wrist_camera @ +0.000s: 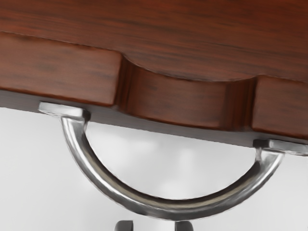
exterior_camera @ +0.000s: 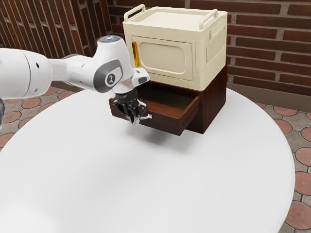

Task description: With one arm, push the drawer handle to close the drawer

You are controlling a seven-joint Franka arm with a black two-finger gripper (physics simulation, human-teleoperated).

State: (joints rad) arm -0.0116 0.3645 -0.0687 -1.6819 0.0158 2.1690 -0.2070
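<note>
My gripper points down at the front of the pulled-out brown drawer, right by its silver handle. In the wrist view the curved metal handle bows out from the drawer front. The two fingertips of my gripper stand apart just beyond the outer side of the bow, with nothing held between them. Whether a fingertip touches the handle, I cannot tell. The drawer juts well out of its dark wooden cabinet.
A cream storage box with raised top handles rests on the cabinet. Both stand toward the back of the round white table, with a brick wall behind. The drawer's raised side edge is close to the hand.
</note>
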